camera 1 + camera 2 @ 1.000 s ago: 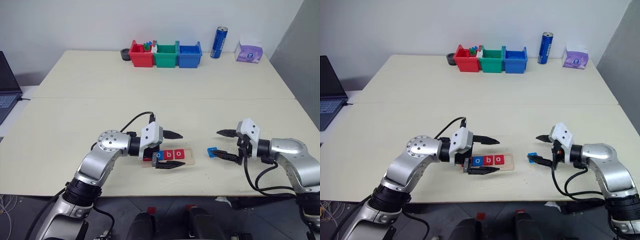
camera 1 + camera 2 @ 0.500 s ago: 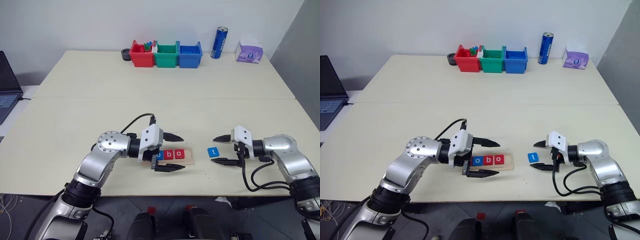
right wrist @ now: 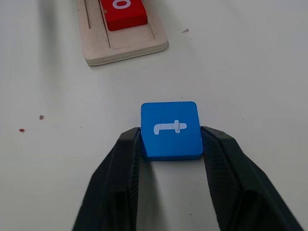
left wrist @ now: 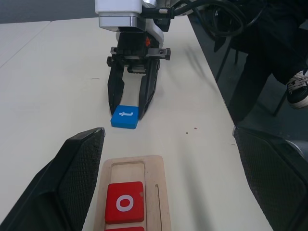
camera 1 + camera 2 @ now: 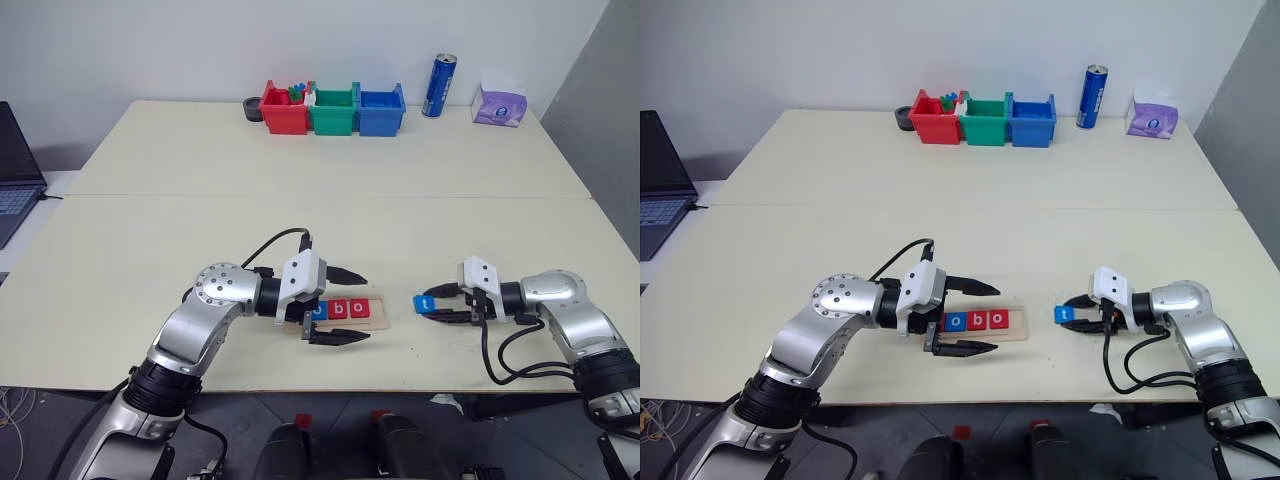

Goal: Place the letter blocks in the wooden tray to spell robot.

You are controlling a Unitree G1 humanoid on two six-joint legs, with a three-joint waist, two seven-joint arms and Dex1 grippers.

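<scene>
The right gripper point(image 3: 171, 144) has its two black fingers point(image 3: 120, 178) pressed against opposite edges of the blue "t" block point(image 3: 171, 130), grasping it low on the cream worktop point(image 5: 300, 220); the block lies flat with its white letter facing up, to the right of the wooden tray point(image 5: 340, 322) and apart from its open end. The tray sits near the front edge of the worktop and holds a row of letter blocks point(image 5: 340, 309): a blue one and two red ones can be read, the last a red "o" point(image 4: 124, 202), with one bare slot left at the right end of the groove. The left gripper point(image 5: 345, 303) is released, its fingers spread wide with one on either side of the tray. At the far edge stand red, green and blue bins point(image 5: 332, 108), a blue can point(image 5: 438, 86) and a purple tissue pack point(image 5: 498, 103).
</scene>
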